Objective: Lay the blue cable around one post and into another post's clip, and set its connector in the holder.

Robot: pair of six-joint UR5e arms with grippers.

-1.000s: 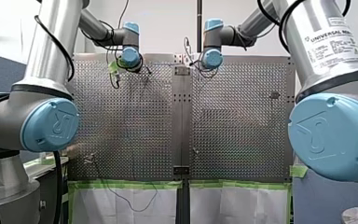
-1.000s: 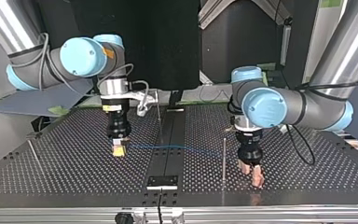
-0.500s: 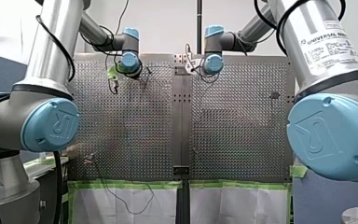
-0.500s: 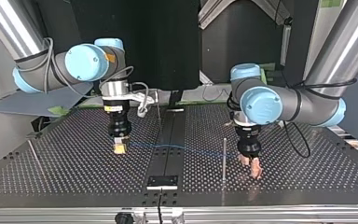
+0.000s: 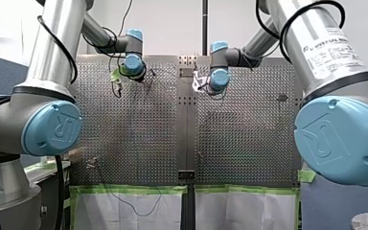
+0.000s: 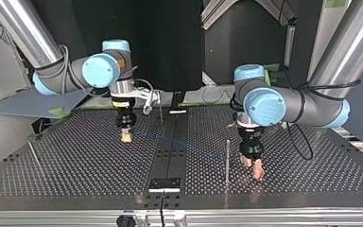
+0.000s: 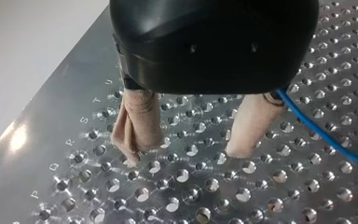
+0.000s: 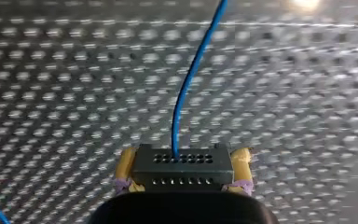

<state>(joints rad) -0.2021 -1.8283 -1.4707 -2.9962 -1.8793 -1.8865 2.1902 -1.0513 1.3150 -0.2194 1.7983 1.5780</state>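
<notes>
In the top view my right gripper (image 6: 126, 137) is shut on the black connector (image 6: 125, 135) just above the perforated table (image 6: 75, 161). The right wrist view shows that connector (image 8: 182, 165) clamped between yellow pads (image 8: 125, 170), with the blue cable (image 8: 191, 79) leaving ahead of it. The blue cable (image 6: 179, 144) runs low across the table to a thin upright post (image 6: 227, 161). Beside that post my left gripper (image 6: 251, 168) stands open. Its beige fingers (image 7: 137, 121) hold nothing, and the cable (image 7: 326, 137) passes outside one of them.
A second thin post (image 6: 161, 111) stands at the back near my right wrist, and a third leans at the top view's left (image 6: 34, 153). A dark plate (image 6: 165, 184) sits on the centre strip near the front edge. In the front view both wrists hang over the far part of the table (image 5: 249, 134).
My right gripper has carried the connector toward the back of the top view, nearer the rear post, and the cable now slants. My left gripper shifted slightly toward the upright post.
</notes>
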